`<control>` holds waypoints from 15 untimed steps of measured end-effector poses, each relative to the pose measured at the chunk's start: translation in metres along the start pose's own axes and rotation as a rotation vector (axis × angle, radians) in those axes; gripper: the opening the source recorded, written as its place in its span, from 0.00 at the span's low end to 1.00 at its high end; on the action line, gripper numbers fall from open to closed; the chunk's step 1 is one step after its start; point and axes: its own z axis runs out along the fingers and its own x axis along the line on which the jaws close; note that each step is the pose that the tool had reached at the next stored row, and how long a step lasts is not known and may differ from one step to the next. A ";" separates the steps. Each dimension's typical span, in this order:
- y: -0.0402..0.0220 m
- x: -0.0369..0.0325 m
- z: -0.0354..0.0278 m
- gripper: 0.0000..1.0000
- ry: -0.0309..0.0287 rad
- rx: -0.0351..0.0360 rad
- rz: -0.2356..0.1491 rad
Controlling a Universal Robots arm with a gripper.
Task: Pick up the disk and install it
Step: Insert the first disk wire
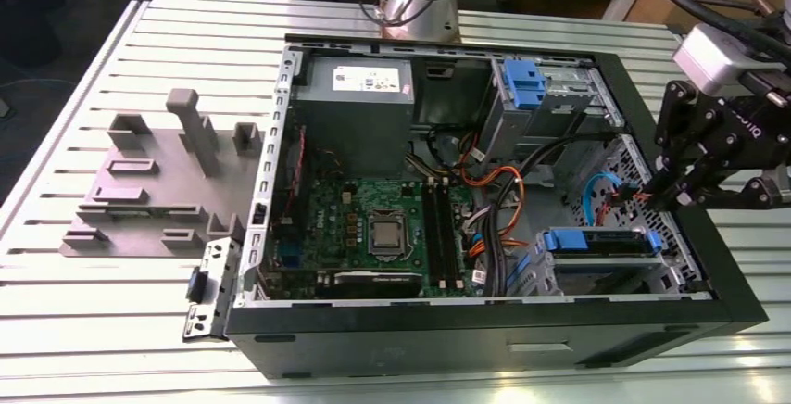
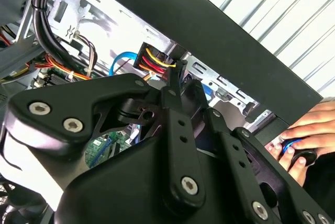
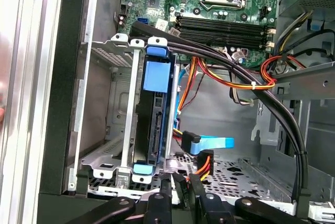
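The disk (image 1: 602,242) sits inside the lower metal drive cage of the open computer case (image 1: 692,265), with its blue carrier frame showing. In the first wrist view the disk (image 3: 157,124) is seen edge-on between the cage rails, a blue tab at its end. My gripper (image 1: 653,198) hovers over the case wall at the exterior view's right, just beside the cage and apart from the disk. Its fingers are part open with nothing between them in both wrist views (image 3: 180,187) (image 2: 177,69). A blue data cable (image 3: 209,143) and a power plug (image 3: 204,160) lie loose by the fingertips.
Thick black cables (image 3: 272,109) and orange wires (image 3: 246,85) cross the case floor. The motherboard (image 1: 383,228), grey power-supply box (image 1: 358,98) and upper bay with a blue latch (image 1: 525,84) fill the case. A grey fixture (image 1: 161,182) stands on the slatted table. A hand (image 2: 301,135) rests outside the case wall.
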 end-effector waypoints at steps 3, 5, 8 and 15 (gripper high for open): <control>0.0000 -0.0004 -0.0002 0.27 0.0002 0.0000 0.000; 0.0000 -0.0012 -0.0002 0.27 0.0004 0.0000 -0.003; -0.0002 -0.0024 -0.0001 0.27 0.0003 0.0000 -0.008; -0.0003 -0.0036 -0.0001 0.27 0.0006 0.0001 -0.010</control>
